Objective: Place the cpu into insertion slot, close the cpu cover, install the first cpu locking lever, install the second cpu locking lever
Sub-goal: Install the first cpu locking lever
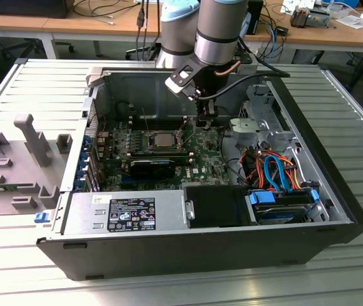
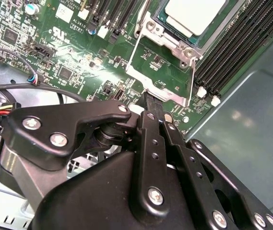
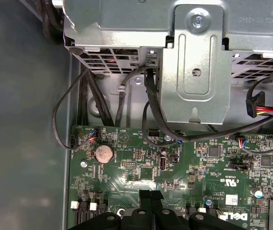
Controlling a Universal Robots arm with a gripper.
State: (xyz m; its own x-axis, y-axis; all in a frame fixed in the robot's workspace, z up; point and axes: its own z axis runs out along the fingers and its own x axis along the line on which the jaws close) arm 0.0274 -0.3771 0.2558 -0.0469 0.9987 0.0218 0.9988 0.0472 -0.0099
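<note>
The cpu [image 2: 194,14], with its dull silver top, lies in the insertion slot [image 2: 174,44] on the green board; the exterior view shows the cpu [image 1: 163,138] mid-board inside the open case. The cpu cover [image 2: 135,76], a thin silvery frame, is swung open beside the slot, and green board shows through its cut-out. My gripper [image 2: 151,98] is shut, its black tips right at the cover's free edge. Whether they pinch that edge I cannot tell. The gripper [image 1: 205,121] hangs just to the exterior view's right of the slot. Its fingers [image 3: 146,201] also show in the first wrist view.
Long black memory slots [image 2: 237,43] run alongside the socket. A metal drive cage [image 3: 194,57] with black cables and a coin battery [image 3: 103,153] lie beyond the gripper. The power supply [image 1: 136,213], drives with coloured cables [image 1: 277,172] and grey fixtures [image 1: 28,159] surround the board.
</note>
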